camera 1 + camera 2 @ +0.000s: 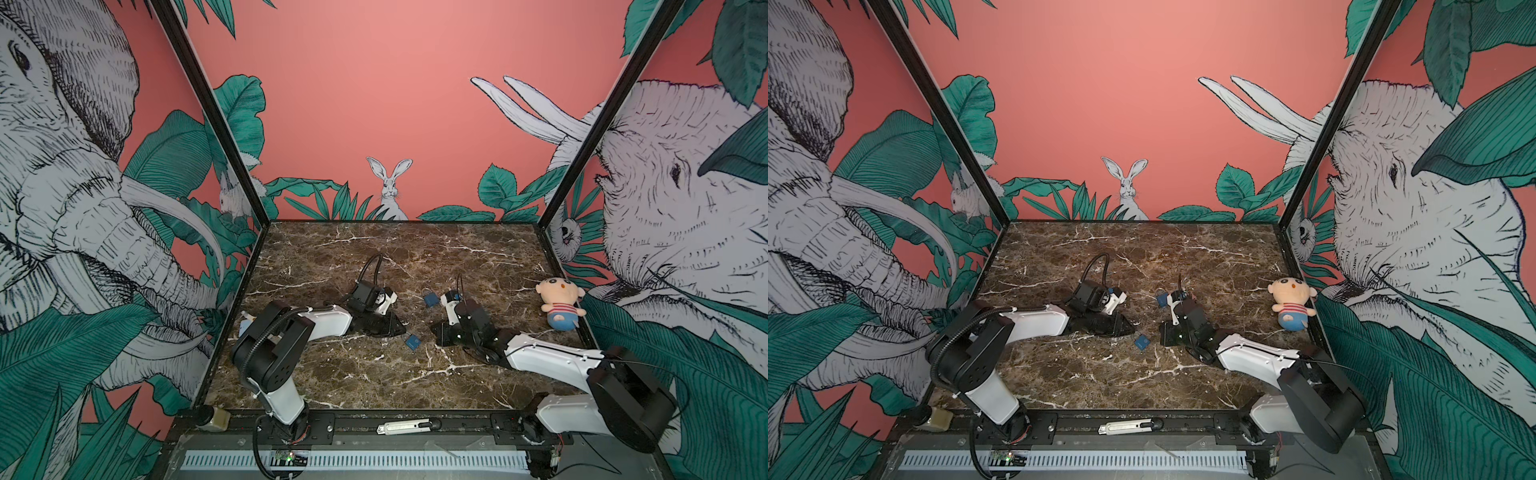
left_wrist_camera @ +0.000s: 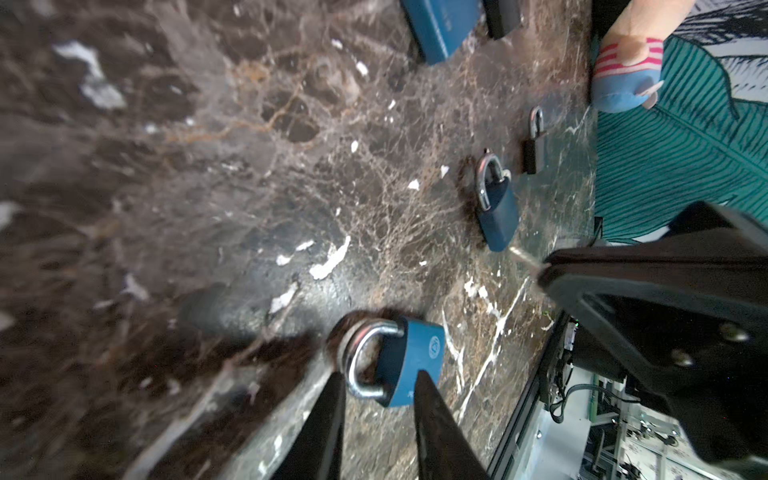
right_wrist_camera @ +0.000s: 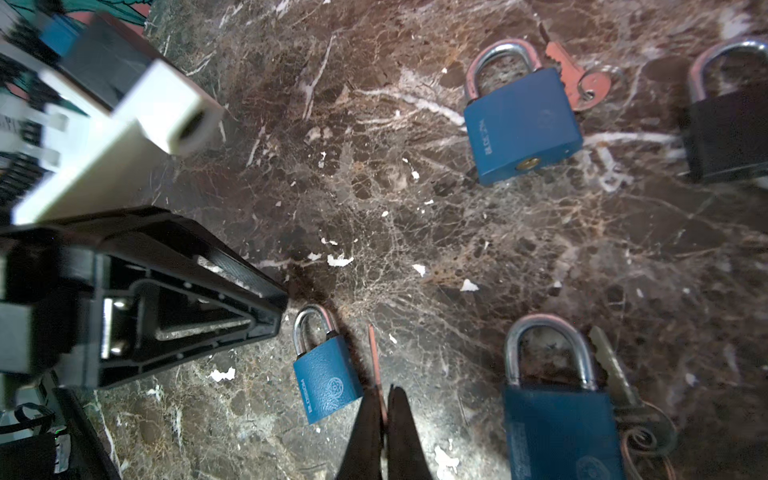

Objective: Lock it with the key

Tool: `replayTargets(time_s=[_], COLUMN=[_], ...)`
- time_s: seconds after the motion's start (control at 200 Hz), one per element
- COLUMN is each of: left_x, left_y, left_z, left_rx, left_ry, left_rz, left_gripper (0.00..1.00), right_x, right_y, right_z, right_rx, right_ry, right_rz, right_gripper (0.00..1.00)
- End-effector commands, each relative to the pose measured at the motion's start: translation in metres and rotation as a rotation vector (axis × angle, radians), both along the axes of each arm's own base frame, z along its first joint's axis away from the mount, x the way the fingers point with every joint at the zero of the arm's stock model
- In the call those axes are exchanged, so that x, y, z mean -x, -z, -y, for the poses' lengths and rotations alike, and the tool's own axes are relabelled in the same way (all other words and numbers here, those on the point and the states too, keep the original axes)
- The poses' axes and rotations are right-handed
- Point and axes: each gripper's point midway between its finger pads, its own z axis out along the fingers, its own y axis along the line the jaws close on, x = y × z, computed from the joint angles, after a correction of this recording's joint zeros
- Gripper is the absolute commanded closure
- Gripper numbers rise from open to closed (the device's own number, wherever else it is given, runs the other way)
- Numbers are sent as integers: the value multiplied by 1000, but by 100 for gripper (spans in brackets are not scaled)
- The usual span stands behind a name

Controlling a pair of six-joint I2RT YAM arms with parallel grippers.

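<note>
Beside the blue padlock, the right gripper pinches the key, uninserted; the left gripper partly open just short of the padlock; locking remains.

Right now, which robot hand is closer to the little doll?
Right. In a top view the right gripper is mid-table, left of the doll; the left gripper lies even farther left.

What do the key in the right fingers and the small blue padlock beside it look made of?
The key: thin bare metal, by its coppery blade. The small blue padlock: likely metal body under matte, textured blue coating; its shackle looks like polished steel, mirror-bright.
</note>
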Motion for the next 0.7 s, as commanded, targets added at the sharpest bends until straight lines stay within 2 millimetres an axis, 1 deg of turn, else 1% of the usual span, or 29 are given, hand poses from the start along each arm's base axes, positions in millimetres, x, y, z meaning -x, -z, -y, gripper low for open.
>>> replayTargets(time_s=[0.0,0.15,0.215,0.315,0.46,0.59,0.695], left_x=[-13,-23,-27,-32,-35,-34,-33], left_y=[-19,-40,-55,-72,-94,-102,-101], left_z=[-13,-26,-31,-41,-51,-56,-59], left_rx=[-34,-42,-38,-47,-13,-5,-6], left_ry=[-49,-107,-127,-167,-204,-211,-216], left_rz=[82,139,185,239,271,283,278], left_gripper=[69,68,68,68,67,66,67], right_x=[-9,-7,-7,-7,-5,-6,-5], right_y=[-12,-8,-5,-1,9,16,21], right_z=[-14,-25,-29,-37,-47,-47,-47], right_rx=[-23,-18,-16,-15,-9,0,7], right_ry=[-10,-40,-48,-70,-97,-91,-89], right_rz=[49,41,37,26,1,-6,-16], right_gripper=[100,100,100,100,100,100,100])
